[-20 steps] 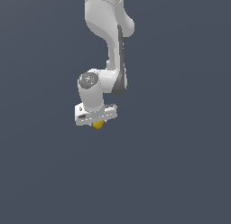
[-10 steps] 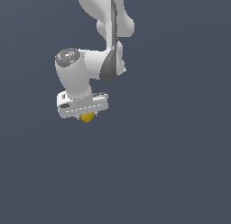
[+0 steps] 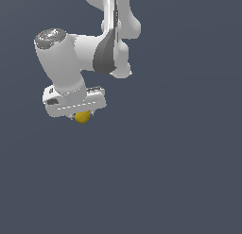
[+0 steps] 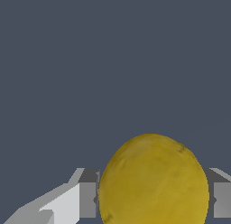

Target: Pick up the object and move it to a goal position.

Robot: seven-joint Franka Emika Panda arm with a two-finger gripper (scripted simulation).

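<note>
Free room around the loaded gripper: open on every side

Exterior view: the gripper (image 3: 81,114) hangs over plain dark grey ground with the yellow-orange object (image 3: 82,117) held between its jaws; nothing else stands below it, toward the exterior view's left, or toward the exterior view's right. Only bulk nearby is the arm's own white links (image 3: 109,32), rising above and toward the exterior view's right of the wrist. Wrist view: the object (image 4: 153,180) fills the gap between the two fingers (image 4: 85,199), touching both, so no room is left between the pads; beyond it only even grey, no obstacle seen
</note>
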